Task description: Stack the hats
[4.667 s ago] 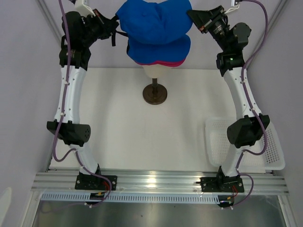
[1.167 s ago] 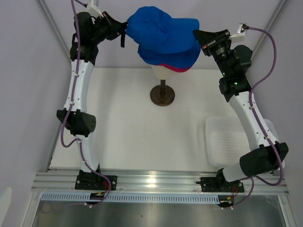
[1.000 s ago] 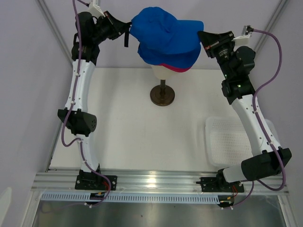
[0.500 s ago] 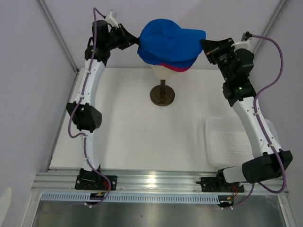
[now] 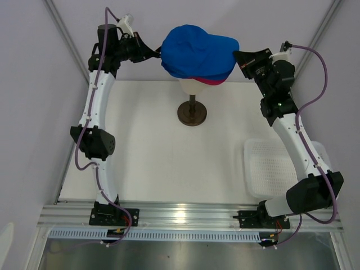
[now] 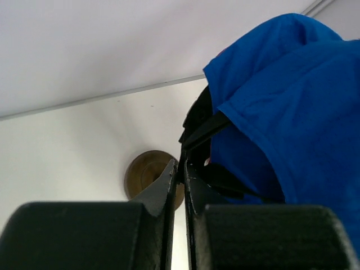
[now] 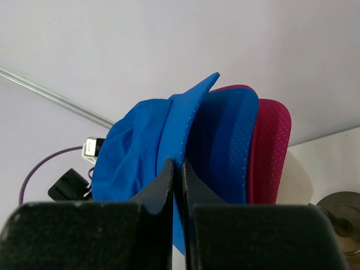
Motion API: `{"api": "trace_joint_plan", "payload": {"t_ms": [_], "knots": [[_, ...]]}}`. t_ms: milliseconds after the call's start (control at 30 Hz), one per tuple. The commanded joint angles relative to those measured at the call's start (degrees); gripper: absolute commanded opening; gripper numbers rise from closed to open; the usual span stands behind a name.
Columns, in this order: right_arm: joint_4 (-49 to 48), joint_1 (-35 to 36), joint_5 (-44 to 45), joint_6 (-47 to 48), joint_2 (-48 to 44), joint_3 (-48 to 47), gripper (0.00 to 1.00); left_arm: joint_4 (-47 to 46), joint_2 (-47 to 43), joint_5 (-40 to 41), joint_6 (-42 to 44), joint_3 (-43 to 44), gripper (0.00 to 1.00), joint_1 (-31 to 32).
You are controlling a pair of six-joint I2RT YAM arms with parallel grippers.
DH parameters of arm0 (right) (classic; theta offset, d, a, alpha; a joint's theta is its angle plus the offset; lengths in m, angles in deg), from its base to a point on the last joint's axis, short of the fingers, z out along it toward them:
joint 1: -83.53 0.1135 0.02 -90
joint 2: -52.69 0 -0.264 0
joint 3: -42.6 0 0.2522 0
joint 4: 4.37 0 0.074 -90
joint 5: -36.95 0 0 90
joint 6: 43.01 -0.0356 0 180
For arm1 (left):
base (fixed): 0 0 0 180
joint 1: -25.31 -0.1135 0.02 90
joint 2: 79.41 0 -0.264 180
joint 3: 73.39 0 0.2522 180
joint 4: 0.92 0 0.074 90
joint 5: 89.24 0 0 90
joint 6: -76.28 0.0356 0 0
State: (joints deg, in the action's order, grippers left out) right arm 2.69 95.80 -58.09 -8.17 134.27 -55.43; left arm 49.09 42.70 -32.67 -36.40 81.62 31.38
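The top blue cap (image 5: pixel 197 48) is seated over the other hats (image 7: pixel 225 140) on the mannequin head (image 5: pixel 190 86), its strap-to-brim axis spanned between both arms. The left end effector (image 5: pixel 156 54) is clamped on its rear strap, the right end effector (image 5: pixel 237 56) on its brim.

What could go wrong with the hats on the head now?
The left gripper pinches the top blue hat by its back strap and the right gripper by its brim. Uneven pulling could drag it crooked or off the pink hat. The mannequin head sits on a thin stand, so a hard tug might tip everything.
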Motion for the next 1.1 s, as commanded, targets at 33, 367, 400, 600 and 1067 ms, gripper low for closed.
{"api": "trace_joint_plan", "payload": {"t_ms": [33, 367, 400, 600, 1067], "knots": [[-0.33, -1.02, 1.52, -0.04, 1.39, 0.69, 0.0, 7.34, -7.93, 2.31, 8.43, -0.1, 0.09, -4.83], [-0.77, -0.5, 3.19, 2.51, 2.79, 1.48, 0.0, 5.77, -1.79, 13.39, 8.71, -0.1, 0.01, -2.99], [-0.6, -0.58, 2.93, 2.6, 3.05, 1.39, 0.0, 5.33, -1.43, 13.39, 8.18, -0.19, 0.01, -2.73], [0.89, -0.41, 0.82, 5.5, 5.08, -0.54, 0.0, -0.29, -5.02, 12.6, 4.58, -3.87, 0.07, -0.44], [1.34, -0.5, -1.64, 6.64, 6.31, -1.6, 0.0, -10.58, -18.92, 13.57, 0.35, -16.62, 0.58, 2.11]]}}
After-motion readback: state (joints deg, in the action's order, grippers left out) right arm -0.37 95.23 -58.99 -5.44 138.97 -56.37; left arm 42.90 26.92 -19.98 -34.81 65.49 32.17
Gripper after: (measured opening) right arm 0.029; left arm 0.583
